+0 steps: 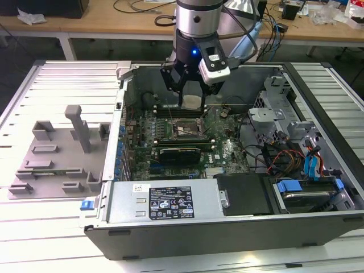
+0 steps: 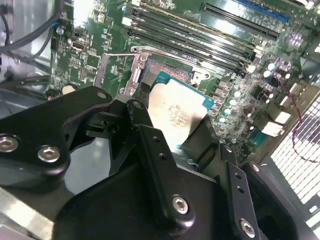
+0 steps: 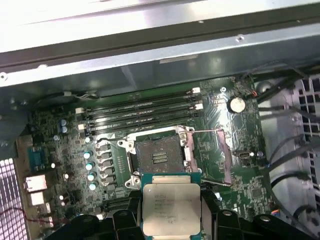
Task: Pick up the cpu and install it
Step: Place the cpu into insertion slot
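Plainly, the hand [image 2: 173,119] clamps the cpu [image 3: 171,207] edgewise.

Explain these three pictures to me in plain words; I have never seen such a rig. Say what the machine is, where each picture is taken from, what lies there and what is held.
The machine is one robot arm with a gripper, a two-fingered clamp, at its end. The exterior view comes from a camera off the arm and looks down on an open computer case lying on a slatted table. On the exterior view's left, beside the case, sits a grey plastic fixture. The two wrist views come from cameras riding on the arm, so they look past its black fingers at the green motherboard. The gripper is shut on the cpu, a flat square chip with a silvery top. It hangs above the board near the open socket, not seated in it.
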`<state>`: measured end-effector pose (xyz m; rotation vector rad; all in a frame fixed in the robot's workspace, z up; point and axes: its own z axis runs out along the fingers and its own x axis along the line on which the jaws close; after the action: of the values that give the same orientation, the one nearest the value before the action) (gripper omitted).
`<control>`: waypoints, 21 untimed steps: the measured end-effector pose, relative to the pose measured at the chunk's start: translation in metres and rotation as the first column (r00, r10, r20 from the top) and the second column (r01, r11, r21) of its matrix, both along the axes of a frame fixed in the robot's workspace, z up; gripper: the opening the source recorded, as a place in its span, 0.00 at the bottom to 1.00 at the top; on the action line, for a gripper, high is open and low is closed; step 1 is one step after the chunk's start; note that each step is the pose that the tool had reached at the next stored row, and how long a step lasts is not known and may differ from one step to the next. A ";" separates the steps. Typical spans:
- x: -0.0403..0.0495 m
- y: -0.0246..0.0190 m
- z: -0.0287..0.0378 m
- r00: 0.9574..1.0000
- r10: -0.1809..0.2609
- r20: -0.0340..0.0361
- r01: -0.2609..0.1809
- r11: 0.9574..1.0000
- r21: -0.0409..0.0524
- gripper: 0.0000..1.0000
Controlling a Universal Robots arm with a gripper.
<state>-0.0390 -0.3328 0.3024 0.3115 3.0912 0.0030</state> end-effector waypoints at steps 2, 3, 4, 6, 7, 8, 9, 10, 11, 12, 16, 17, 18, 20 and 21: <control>0.0000 0.0000 0.0000 0.999 -0.037 0.000 0.037 0.999 0.000 0.55; 0.0000 0.0000 0.0000 0.999 -0.045 0.000 0.045 0.999 0.000 0.55; 0.0000 0.0000 0.0000 0.998 -0.056 0.000 0.056 0.998 0.000 0.55; 0.0000 0.0000 0.0000 0.996 -0.094 0.000 0.094 0.996 0.000 0.55; 0.0000 0.0000 0.0000 0.992 -0.128 0.000 0.128 0.992 0.000 0.55; 0.0000 0.0000 -0.0001 0.989 -0.148 0.000 0.148 0.989 0.000 0.55; 0.0000 0.0000 -0.0001 0.985 -0.172 0.000 0.172 0.985 0.000 0.55; 0.0000 0.0000 -0.0002 0.981 -0.194 0.000 0.194 0.981 0.000 0.55; 0.0000 0.0000 -0.0002 0.977 -0.214 0.000 0.214 0.977 0.000 0.55; 0.0000 0.0000 -0.0003 0.970 -0.243 0.000 0.243 0.970 0.000 0.55; 0.0000 0.0000 -0.0004 0.948 -0.319 0.000 0.319 0.948 0.000 0.55; 0.0000 0.0000 -0.0005 0.939 -0.345 0.000 0.345 0.939 0.000 0.55; 0.0000 0.0000 -0.0005 0.931 -0.365 0.000 0.365 0.931 0.000 0.55; 0.0000 0.0000 -0.0006 0.918 -0.398 0.000 0.398 0.918 0.000 0.55; 0.0000 0.0000 -0.0006 0.910 -0.414 0.000 0.414 0.910 0.000 0.55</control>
<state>-0.0390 -0.3328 0.3018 0.9590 2.9555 -0.0085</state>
